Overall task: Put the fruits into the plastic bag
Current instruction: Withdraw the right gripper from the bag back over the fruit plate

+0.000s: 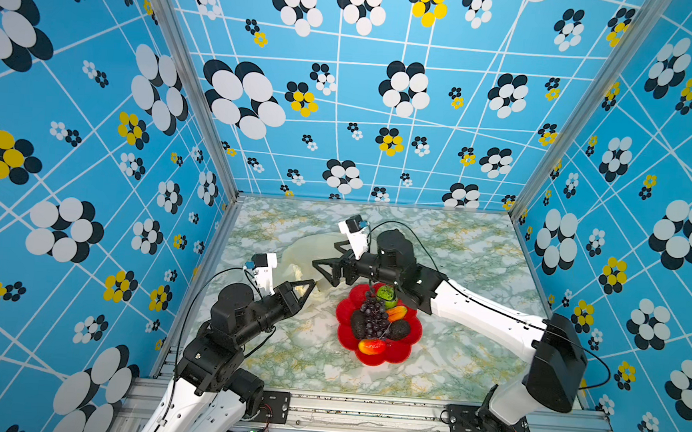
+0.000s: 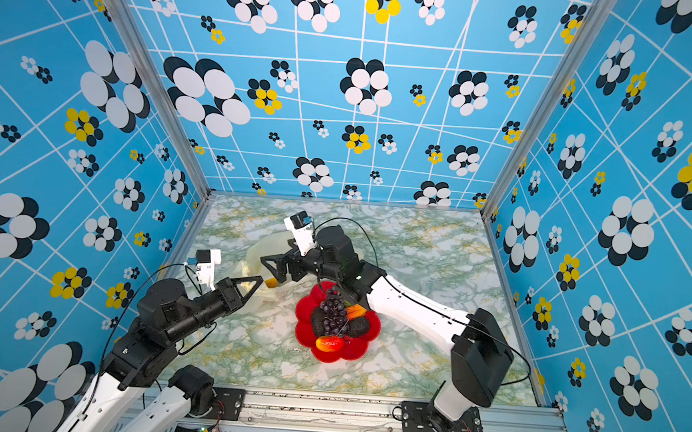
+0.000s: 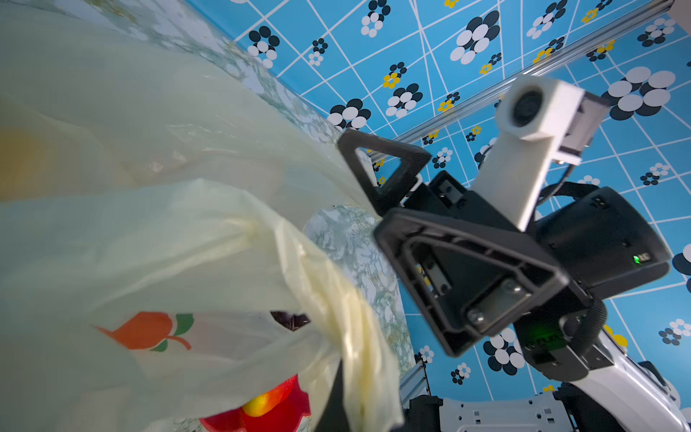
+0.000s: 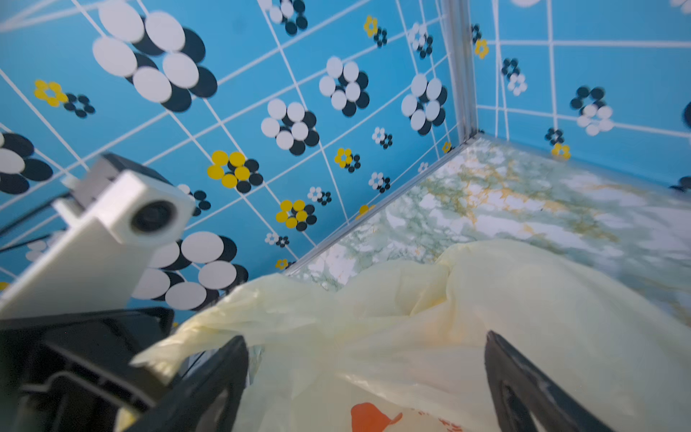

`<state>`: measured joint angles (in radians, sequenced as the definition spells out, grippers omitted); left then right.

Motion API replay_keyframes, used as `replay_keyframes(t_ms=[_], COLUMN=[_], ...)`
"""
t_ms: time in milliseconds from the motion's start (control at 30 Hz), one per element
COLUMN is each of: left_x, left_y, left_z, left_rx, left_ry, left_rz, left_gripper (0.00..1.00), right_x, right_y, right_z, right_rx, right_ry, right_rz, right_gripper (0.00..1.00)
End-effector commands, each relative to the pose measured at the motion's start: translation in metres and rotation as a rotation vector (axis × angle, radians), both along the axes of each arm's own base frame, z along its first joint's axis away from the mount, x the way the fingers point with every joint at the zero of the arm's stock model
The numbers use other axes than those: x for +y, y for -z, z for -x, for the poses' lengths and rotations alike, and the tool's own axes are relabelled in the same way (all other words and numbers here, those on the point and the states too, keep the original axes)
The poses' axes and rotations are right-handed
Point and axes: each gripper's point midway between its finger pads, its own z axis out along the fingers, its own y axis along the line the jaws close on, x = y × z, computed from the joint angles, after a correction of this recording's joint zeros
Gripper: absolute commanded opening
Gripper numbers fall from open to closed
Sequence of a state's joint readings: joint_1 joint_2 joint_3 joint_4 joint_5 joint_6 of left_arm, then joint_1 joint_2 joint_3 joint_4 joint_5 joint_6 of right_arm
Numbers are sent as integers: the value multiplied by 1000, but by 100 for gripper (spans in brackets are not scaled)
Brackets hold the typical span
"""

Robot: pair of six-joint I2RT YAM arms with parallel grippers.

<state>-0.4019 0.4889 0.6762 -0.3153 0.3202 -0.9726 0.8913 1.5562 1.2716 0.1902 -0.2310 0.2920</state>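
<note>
— Six small toy fruits [image 1: 374, 319] sit heaped on the glossy red flower-shaped plate [image 1: 407, 352] in both top views. The thin cream plastic bag [image 1: 304, 249] lies just beside it. How best to finish here?
— The left gripper [image 1: 308, 288] is pressed shut at the bag's edge and the right gripper [image 1: 328, 261] hovers spread over the mouth. I'd hold that pinch high so the mouth gapes.
— Left wrist view?
— Crinkly translucent film, its handle twisted rope-like into the left pinch. A yellow-orange blur [image 3: 15, 161] shows through; fruit or print, I cannot tell.
— Right wrist view?
— Black fingers [image 4: 209, 381] wide apart, empty, above soft folds. Withdraw straight, or hard tips may snag film.
</note>
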Motion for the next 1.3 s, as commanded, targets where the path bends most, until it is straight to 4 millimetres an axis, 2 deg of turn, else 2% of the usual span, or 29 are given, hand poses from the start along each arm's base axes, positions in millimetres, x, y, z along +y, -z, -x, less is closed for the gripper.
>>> replay_keyframes(t_ms=[0,100,233,300,400,600,667,833,1100,1267], left_x=[1,1,0,-2,-7,-13,-13,-13,-9,-11], left_y=[-6,-9,-11,-8,3,9,9,10,25,36], left_z=[-2,-3,-4,-4,-4,3,4,7,6,0], left_rx=[-16,-20,-32,-31,-5,3,0,2,41,85], left_ry=[-10,-13,-8,-2,24,70,73,75,57,54], left_rz=[-14,-15,-5,7,15,30,43,64,3,-16], left_gripper=[0,0,0,0,0,0,0,0,0,0], right_x=[-42,-68,-94,-108,-138,-201,-212,-215,-212,-200], right_y=[-27,-42,-37,-29,-12,13,19,49,102,132], right_z=[-13,-4,28,40,52,74,80,92,89,89], right_rx=[0,21,53,119,238,379,407,508,569,599], right_ry=[117,98,58,72,176,404,435,422,411,353], right_rz=[-64,-87,49,87,113,117,125,216,424,536], right_gripper=[99,99,99,99,99,99,99,99,99,99])
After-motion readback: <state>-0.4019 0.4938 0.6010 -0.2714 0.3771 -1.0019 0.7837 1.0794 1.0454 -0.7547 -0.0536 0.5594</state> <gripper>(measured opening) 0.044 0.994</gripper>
